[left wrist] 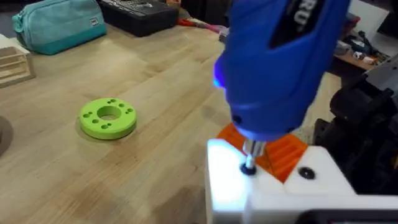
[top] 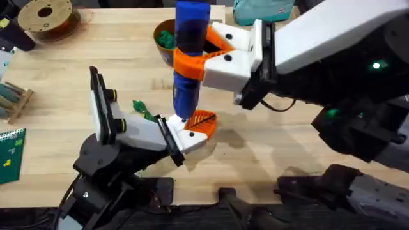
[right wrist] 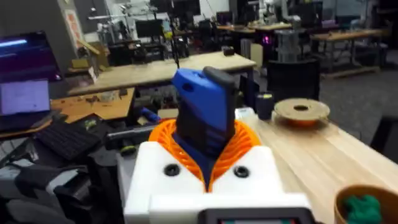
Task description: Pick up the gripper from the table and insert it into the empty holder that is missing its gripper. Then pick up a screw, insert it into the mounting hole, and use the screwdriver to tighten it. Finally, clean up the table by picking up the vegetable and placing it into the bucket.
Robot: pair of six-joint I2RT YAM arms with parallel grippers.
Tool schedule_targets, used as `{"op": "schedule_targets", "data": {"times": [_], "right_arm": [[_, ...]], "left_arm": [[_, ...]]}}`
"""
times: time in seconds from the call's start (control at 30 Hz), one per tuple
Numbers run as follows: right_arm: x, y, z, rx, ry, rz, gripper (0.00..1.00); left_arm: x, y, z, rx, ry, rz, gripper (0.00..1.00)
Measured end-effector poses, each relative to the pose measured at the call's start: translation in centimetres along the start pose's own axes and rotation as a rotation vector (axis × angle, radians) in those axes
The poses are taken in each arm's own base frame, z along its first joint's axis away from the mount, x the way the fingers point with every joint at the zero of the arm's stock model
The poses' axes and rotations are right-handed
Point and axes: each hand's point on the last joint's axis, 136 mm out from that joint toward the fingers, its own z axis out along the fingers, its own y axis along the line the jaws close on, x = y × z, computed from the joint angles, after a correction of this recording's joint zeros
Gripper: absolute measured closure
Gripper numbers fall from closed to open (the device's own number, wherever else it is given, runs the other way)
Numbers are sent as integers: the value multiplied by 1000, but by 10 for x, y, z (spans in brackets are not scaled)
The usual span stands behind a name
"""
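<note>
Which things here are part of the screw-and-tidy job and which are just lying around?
Part of the job:
- screwdriver, held by the right gripper
- orange gripper
- white holder
- vegetable
- bucket

Lying about:
- lime-green ring
- filament spool
- teal pouch

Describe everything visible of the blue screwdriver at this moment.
The screwdriver has a thick bright-blue, plastic-looking handle and a short metal bit. It stands roughly upright, clamped between the orange-padded white fingers of the right gripper. In the left wrist view its bit comes down onto a dark screw on the white holder, beside the ribbed orange gripper. A blue light glows on its side, and white lettering shows partly. In the right wrist view its blue and black top end rises between the orange pads.
</note>
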Motion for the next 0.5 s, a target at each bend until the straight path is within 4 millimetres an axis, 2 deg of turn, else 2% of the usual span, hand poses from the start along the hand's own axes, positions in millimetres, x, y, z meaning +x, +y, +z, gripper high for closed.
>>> {"op": "schedule_targets", "data": {"times": [0.07,0.2,0.27,0.4,0.5], "right_arm": [[-10,3,0,-14,-44,-16,973],[-61,15,-8,-36,-253,-122,973],[-74,15,-13,-13,-304,-137,973],[-70,-2,-13,55,-287,-112,973],[-57,-25,-15,131,-233,-110,973]], "left_arm": [[0,0,0,-1,0,0,993],[0,0,0,-1,0,0,993],[0,0,0,-1,0,0,993],[0,0,0,-1,0,0,993],[0,0,0,-1,0,0,993]]}}
